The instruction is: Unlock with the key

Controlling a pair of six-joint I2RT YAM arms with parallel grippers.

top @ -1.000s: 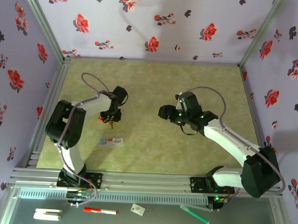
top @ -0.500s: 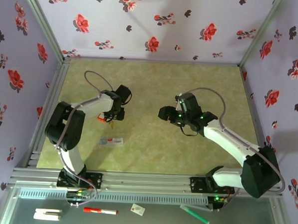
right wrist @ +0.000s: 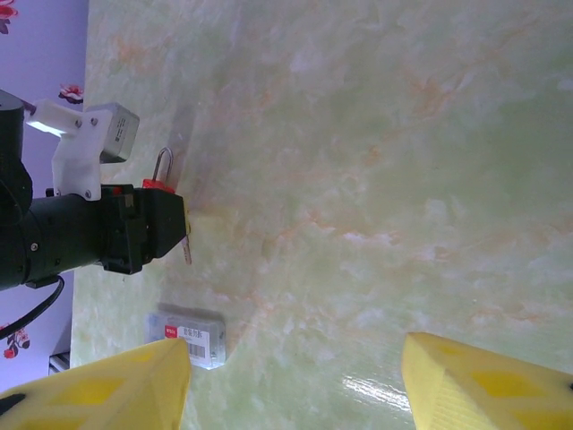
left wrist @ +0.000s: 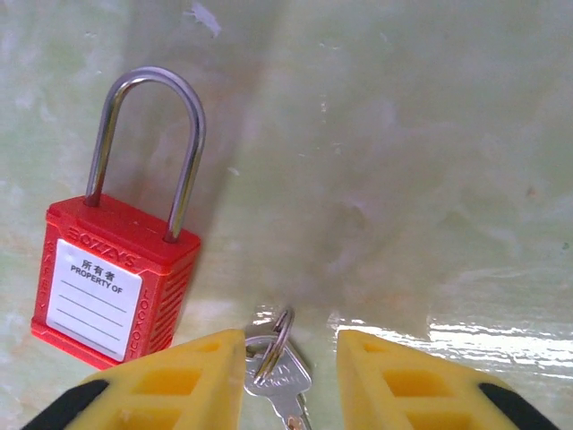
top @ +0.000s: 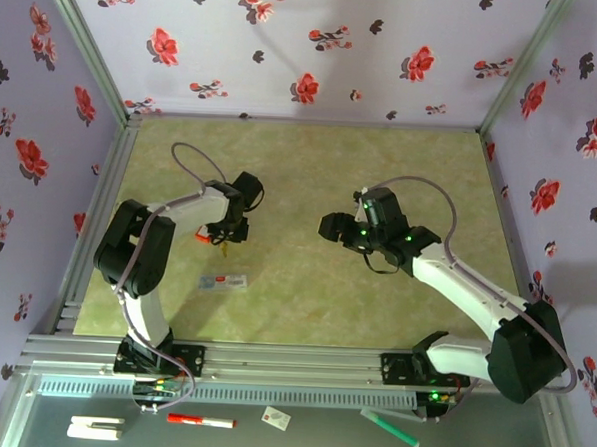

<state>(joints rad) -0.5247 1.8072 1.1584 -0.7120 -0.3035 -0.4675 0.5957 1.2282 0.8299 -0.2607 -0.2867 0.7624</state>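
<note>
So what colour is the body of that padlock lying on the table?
The padlock is red, with a white label on its face. The left wrist view shows it best.

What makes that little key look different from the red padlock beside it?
The padlock is far bigger than the key. The padlock has a red body with a white label and a steel shackle; the key is plain grey metal on a ring. The padlock lies clear of the left gripper, while the key sits between its open jaws. Both lie on the table.
</note>
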